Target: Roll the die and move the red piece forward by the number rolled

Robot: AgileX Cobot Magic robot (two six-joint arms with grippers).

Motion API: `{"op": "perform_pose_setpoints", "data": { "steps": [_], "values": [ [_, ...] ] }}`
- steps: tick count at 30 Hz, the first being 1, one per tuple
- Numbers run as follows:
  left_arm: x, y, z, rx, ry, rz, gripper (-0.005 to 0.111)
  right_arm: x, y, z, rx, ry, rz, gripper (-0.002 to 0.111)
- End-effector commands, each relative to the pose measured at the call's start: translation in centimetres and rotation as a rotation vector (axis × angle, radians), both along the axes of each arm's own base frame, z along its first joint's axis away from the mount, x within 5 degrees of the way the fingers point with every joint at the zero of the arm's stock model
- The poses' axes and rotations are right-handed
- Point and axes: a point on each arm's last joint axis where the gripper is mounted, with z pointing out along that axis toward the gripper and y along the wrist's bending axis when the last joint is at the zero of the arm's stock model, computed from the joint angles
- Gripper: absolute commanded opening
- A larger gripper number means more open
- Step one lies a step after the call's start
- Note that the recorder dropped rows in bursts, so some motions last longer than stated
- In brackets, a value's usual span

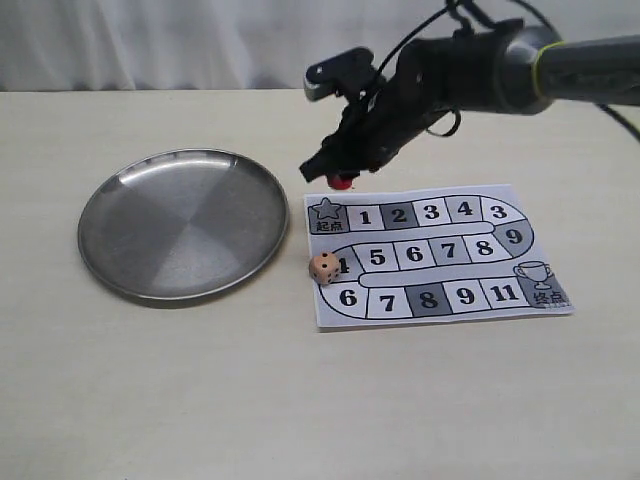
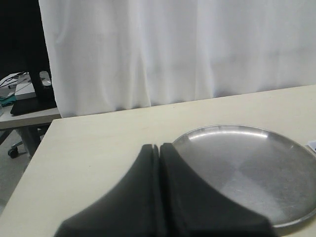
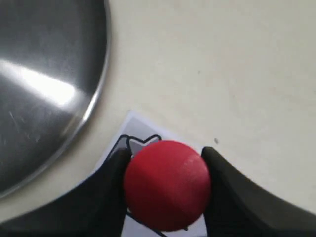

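Note:
The red piece [image 3: 167, 185] sits between the two black fingers of my right gripper [image 3: 167, 187], which is shut on it above the star square of the paper board [image 1: 432, 255]. In the exterior view only a sliver of the red piece [image 1: 344, 183] shows under my right gripper [image 1: 342, 172], lifted just above the board's top left corner. The tan die [image 1: 324, 268] with black pips rests on the board's left edge by the square marked 4. My left gripper [image 2: 160, 147] is shut and empty, near the plate; it does not show in the exterior view.
A round steel plate [image 1: 183, 224] lies left of the board, also seen as the steel plate [image 2: 256, 173] from the left wrist and plate rim [image 3: 94, 98] from the right wrist. A white curtain hangs behind the table.

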Motion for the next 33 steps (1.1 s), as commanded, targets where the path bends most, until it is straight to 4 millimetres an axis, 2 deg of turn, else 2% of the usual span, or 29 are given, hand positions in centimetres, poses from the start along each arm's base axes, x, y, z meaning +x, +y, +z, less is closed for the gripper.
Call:
{"op": "perform_pose_setpoints", "data": {
  "steps": [1,2,5,8,15,17,20,25,29,30,32,33],
  "values": [
    [0.0,0.0,0.0,0.000,-0.010,0.002,0.000,0.0,-2.0,4.9,0.049,-0.090,-0.057,0.005],
    [0.0,0.0,0.0,0.000,-0.010,0.002,0.000,0.0,-2.4,5.3,0.051,-0.096,-0.064,0.005],
    [0.0,0.0,0.0,0.000,-0.010,0.002,0.000,-0.2,-2.8,4.9,0.041,-0.072,-0.069,0.005],
    [0.0,0.0,0.0,0.000,-0.010,0.002,0.000,-0.5,-2.9,2.9,0.025,-0.037,-0.072,0.005],
    [0.0,0.0,0.0,0.000,-0.010,0.002,0.000,-1.3,-3.3,-4.5,-0.030,0.081,-0.082,0.005],
    [0.0,0.0,0.0,0.000,-0.010,0.002,0.000,-1.5,-3.3,-6.0,-0.044,0.114,-0.079,0.005],
    [0.0,0.0,0.0,0.000,-0.010,0.002,0.000,-1.7,-3.4,-7.1,-0.055,0.140,-0.079,0.005],
    [0.0,0.0,0.0,0.000,-0.010,0.002,0.000,-1.8,-3.4,-6.9,-0.055,0.140,-0.079,0.005],
    [0.0,0.0,0.0,0.000,-0.010,0.002,0.000,-1.7,-3.3,-5.7,-0.044,0.115,-0.079,0.005],
    [0.0,0.0,0.0,0.000,-0.010,0.002,0.000,-1.7,-3.4,-5.0,-0.039,0.102,-0.081,0.005],
    [0.0,0.0,0.0,0.000,-0.010,0.002,0.000,-1.4,-3.9,-1.4,-0.005,0.020,-0.093,0.005],
    [0.0,0.0,0.0,0.000,-0.010,0.002,0.000,-1.3,-4.3,-0.4,0.004,-0.002,-0.102,0.005]
  ]
}}
